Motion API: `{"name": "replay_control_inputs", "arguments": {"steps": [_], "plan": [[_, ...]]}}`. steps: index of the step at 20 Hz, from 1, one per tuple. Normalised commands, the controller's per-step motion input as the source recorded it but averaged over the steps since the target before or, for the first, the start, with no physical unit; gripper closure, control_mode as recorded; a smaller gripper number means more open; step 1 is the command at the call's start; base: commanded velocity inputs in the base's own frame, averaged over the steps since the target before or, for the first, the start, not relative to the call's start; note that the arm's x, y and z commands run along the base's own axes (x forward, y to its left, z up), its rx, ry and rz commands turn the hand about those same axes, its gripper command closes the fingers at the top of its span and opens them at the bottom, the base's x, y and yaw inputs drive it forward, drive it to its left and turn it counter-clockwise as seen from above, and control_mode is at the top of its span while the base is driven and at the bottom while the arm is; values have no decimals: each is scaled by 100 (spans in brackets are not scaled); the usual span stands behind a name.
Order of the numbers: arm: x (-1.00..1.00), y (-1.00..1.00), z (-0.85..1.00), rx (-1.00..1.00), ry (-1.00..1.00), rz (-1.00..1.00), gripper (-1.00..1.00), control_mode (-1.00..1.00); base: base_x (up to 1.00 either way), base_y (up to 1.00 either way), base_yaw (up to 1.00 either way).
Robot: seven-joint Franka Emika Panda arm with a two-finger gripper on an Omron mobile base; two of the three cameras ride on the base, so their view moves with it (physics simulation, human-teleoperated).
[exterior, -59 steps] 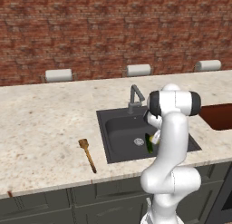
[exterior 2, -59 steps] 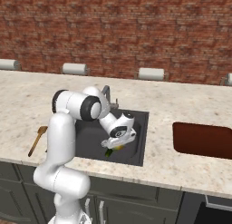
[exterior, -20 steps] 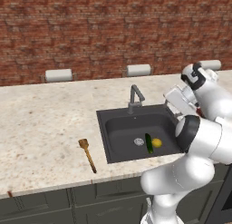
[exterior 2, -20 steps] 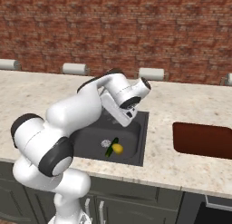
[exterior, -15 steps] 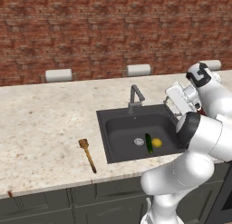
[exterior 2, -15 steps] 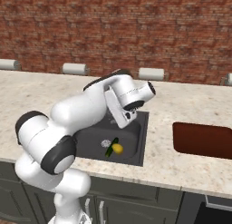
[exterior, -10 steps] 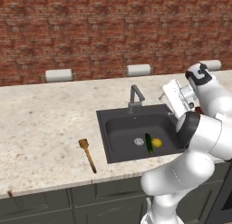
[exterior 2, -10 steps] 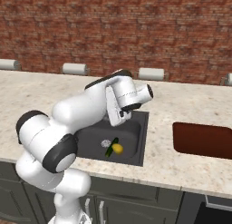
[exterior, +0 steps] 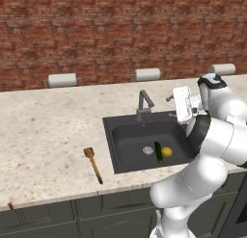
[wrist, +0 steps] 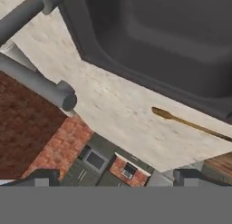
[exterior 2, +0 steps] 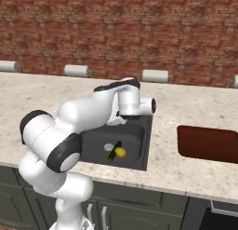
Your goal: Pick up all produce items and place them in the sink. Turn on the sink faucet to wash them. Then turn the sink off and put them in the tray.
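Now end effector (exterior: pixel 170 98) beside faucet (exterior: pixel 144 105), empty.

The white arm rises from the base, bends at its dark elbow and reaches forward, with the forearm roughly level. The wrist turns the hand sideways, toward the robot's left. The gripper (exterior: pixel 171 98) is held high, its jaws spread wide with nothing between them. In the hand view the two dark fingertips (wrist: pixel 41 177) stand well apart.

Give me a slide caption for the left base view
Cucumber and yellow piece lie in the sink; open gripper nears faucet.
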Motion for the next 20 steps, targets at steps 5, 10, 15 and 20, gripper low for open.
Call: {"name": "replay_control_inputs", "arguments": {"steps": [5,10,15,20], "plan": [[69,-2,-8,36,25,-8,-100,-100,0,0,0],[53,-22,-32,37,16,0,-100,-100,0,0,0],[36,-20,-35,32,9,1,-100,-100,0,0,0],[41,4,-28,15,5,0,-100,-100,0,0,0]]}}
